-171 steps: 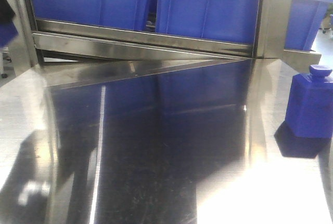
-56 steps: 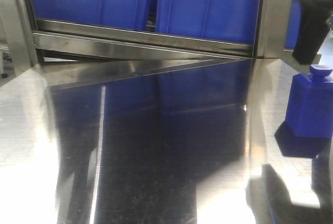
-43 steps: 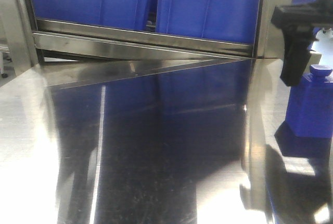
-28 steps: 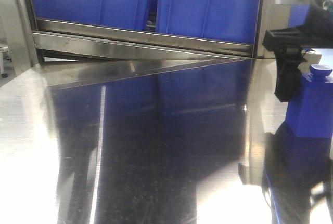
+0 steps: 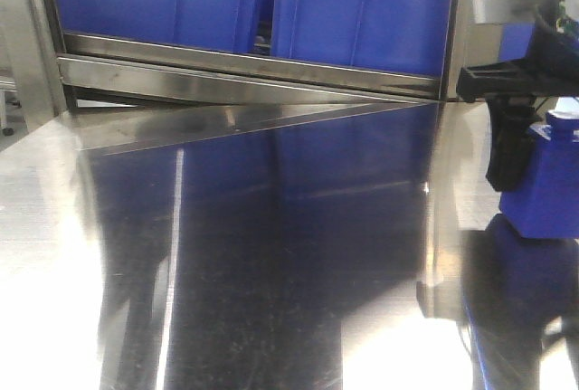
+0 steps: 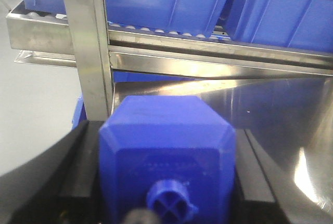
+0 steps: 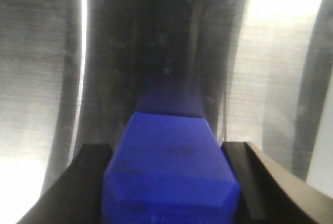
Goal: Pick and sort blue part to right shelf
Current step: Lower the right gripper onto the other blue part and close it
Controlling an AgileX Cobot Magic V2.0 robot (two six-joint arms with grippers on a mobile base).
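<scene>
Evidently the left gripper (image 6: 166, 182) jaws clamp a held blue part (image 6: 166, 130); the right gripper (image 7: 169, 187) jaws flank the standing blue part (image 5: 547, 182), grip unclear. The glossy bench (image 5: 271, 254) fronts the right shelf (image 5: 244, 69).

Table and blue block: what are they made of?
The table looks like polished steel: it is grey and mirrors the blue bins behind it. The blue part is probably plastic with a dull finish: one even colour, no shine, neatly cut corners.
</scene>
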